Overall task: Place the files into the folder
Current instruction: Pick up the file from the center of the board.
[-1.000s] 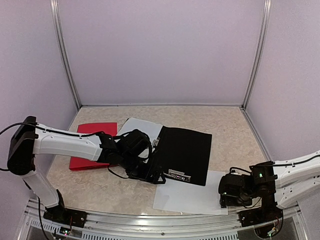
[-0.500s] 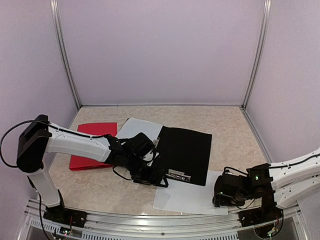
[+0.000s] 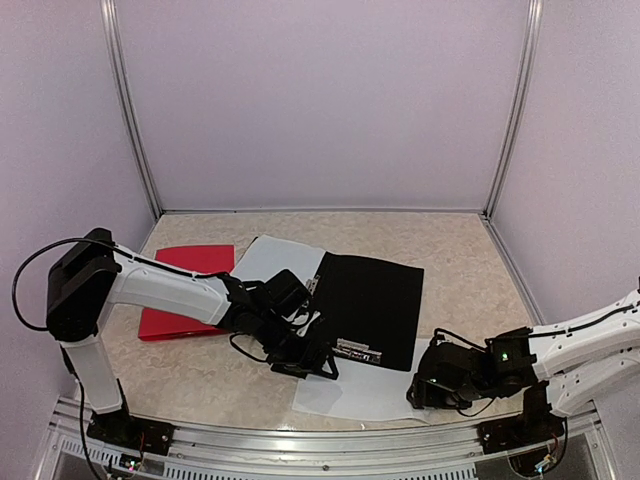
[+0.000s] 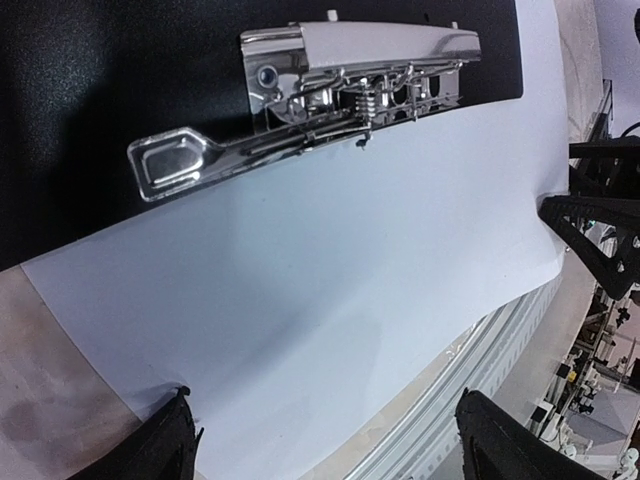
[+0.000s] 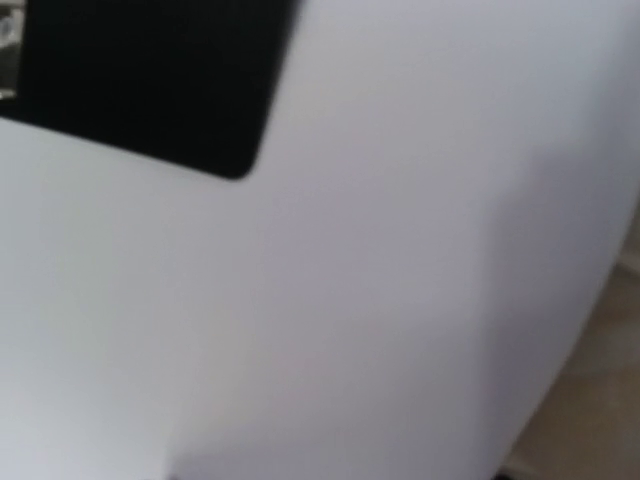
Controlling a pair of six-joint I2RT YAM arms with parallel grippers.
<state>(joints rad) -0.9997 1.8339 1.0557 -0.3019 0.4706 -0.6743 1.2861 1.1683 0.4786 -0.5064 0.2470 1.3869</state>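
bare table (image 3: pixel 450 250) is showing behind the black folder (image 3: pixel 375 300) and to its right, giving open room. the left arm (image 3: pixel 165 287) is lying across the folder's near left corner. the metal clip (image 4: pixel 340 90) is sticking up there. the red folder (image 3: pixel 195 258) is filling the left side. the right gripper (image 3: pixel 420 385) is crowding the right edge of the white sheet (image 3: pixel 360 395).

The top camera sits high at 6 o'clock, facing 12 across the table (image 3: pixel 460 250). The left wrist camera looks closely down on the white sheet (image 4: pixel 330 280) at 5 o'clock. The blurred right wrist view probably shares it from nearer.
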